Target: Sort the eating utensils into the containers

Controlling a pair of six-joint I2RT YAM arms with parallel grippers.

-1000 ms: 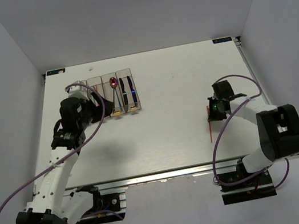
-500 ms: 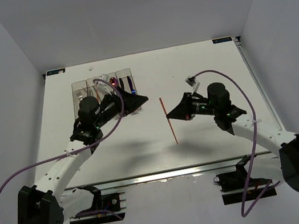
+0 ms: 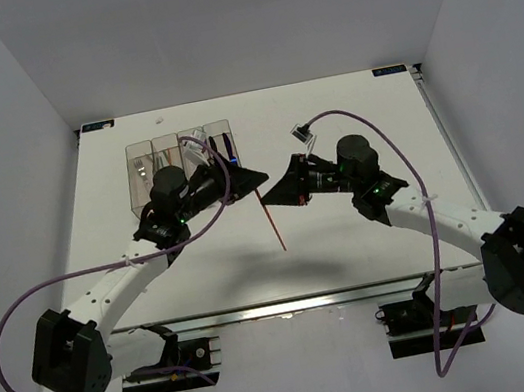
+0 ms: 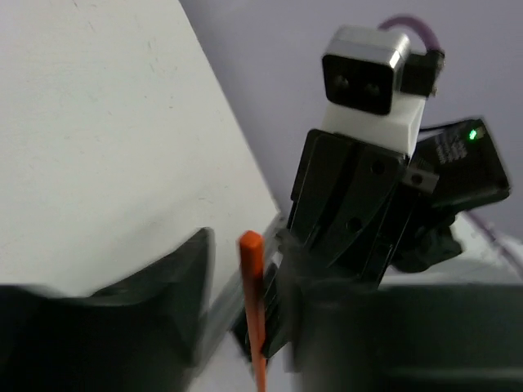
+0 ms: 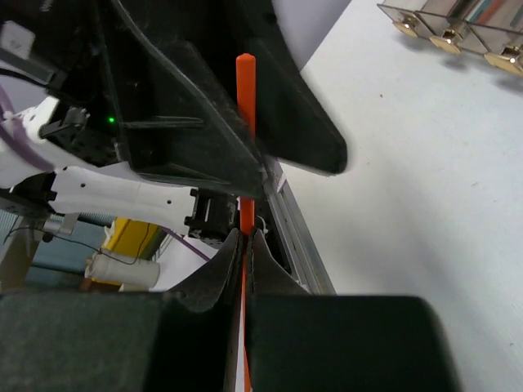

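R gripper (image 5: 243,245) clenched on orange chopstick (image 3: 274,226), up off table (image 3: 348,110); stick's long axis runs near-far, far tip btwn spread fingers of L gripper (image 4: 245,286), not pinched yet, so I'd close L there

**Tally: one loose chopstick, four bins, two grippers**

One table (image 3: 278,112). Two grippers: the left gripper (image 4: 245,273) and the right gripper (image 5: 243,238). One orange chopstick (image 3: 273,224) is out of the bins, near the table's centre. Four clear bins (image 3: 176,138) stand in one row at 11 o'clock. The left arm (image 3: 115,283) hides much of their contents, so those go uncounted. Three gold tabs (image 5: 445,39) show from the right wrist.
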